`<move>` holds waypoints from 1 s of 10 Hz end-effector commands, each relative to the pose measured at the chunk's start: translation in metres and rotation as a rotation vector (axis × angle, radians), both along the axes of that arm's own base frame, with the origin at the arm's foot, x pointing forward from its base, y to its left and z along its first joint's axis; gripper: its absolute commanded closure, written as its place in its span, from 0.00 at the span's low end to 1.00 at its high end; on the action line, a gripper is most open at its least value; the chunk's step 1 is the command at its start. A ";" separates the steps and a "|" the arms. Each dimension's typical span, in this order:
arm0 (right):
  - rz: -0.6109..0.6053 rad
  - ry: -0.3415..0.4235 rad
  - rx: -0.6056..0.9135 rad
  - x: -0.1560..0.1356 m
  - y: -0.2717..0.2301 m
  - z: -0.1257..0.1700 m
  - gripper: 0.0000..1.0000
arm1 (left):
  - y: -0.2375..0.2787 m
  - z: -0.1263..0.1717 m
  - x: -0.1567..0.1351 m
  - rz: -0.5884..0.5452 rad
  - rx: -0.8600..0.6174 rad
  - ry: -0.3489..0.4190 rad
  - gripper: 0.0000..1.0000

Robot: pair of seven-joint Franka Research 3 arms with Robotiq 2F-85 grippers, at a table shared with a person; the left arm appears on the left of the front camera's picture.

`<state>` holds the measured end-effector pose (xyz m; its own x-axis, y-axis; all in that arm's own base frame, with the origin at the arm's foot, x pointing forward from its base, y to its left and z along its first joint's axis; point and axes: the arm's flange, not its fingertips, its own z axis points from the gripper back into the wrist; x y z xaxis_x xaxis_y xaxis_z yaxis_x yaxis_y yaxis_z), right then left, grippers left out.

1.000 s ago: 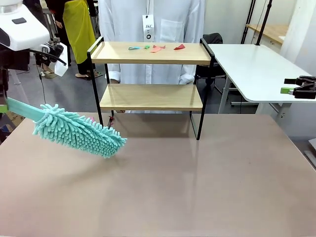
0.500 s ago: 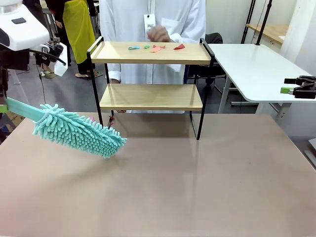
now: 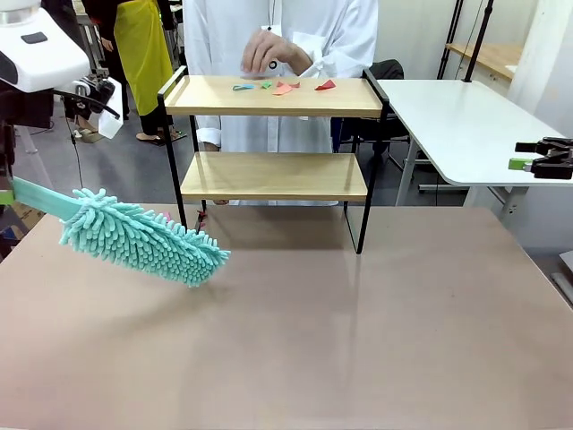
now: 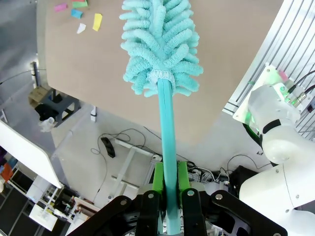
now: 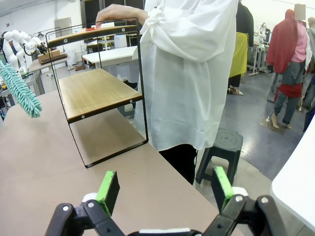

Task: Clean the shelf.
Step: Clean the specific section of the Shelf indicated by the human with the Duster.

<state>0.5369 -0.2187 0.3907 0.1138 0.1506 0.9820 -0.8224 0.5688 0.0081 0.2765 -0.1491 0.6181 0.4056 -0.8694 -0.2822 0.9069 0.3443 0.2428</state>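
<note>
Brown table (image 3: 376, 340): flat, matt top. The shelf (image 3: 273, 175) stands directly on it at the far middle, resting on thin black legs. On the shelf's upper board (image 3: 358, 97), four small scraps lie in a row: teal scrap (image 3: 243, 87), green scrap (image 3: 267, 85), pink scrap (image 3: 286, 88), red scrap (image 3: 326, 85). Several coloured scraps (image 4: 97, 21) lie on the table; their position relative to the shelf cannot be told.
</note>
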 end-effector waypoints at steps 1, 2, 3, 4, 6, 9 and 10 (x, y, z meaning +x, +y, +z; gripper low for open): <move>-0.002 0.016 -0.008 0.000 0.002 0.004 0.00 | 0.003 0.001 -0.001 -0.007 -0.020 0.000 0.87; -0.002 0.016 -0.008 0.000 0.002 0.004 0.00 | 0.003 0.001 -0.001 -0.007 -0.020 0.000 0.87; -0.002 0.016 -0.008 0.000 0.002 0.004 0.00 | 0.003 0.001 -0.001 -0.007 -0.020 0.000 0.87; -0.002 0.016 -0.008 0.000 0.002 0.004 0.00 | 0.003 0.001 -0.001 -0.007 -0.020 0.000 0.87; -0.002 0.016 -0.008 0.000 0.002 0.004 0.00 | 0.003 0.001 -0.001 -0.007 -0.020 0.000 0.87; -0.002 0.016 -0.008 0.000 0.002 0.004 0.00 | 0.003 0.001 -0.001 -0.007 -0.020 0.000 0.87; -0.002 0.016 -0.008 0.000 0.002 0.004 0.00 | 0.003 0.001 -0.001 -0.007 -0.020 0.000 0.87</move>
<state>0.5369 -0.2187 0.3907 0.1138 0.1506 0.9820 -0.8224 0.5688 0.0081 0.2765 -0.1492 0.6181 0.4055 -0.8694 -0.2822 0.9069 0.3443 0.2428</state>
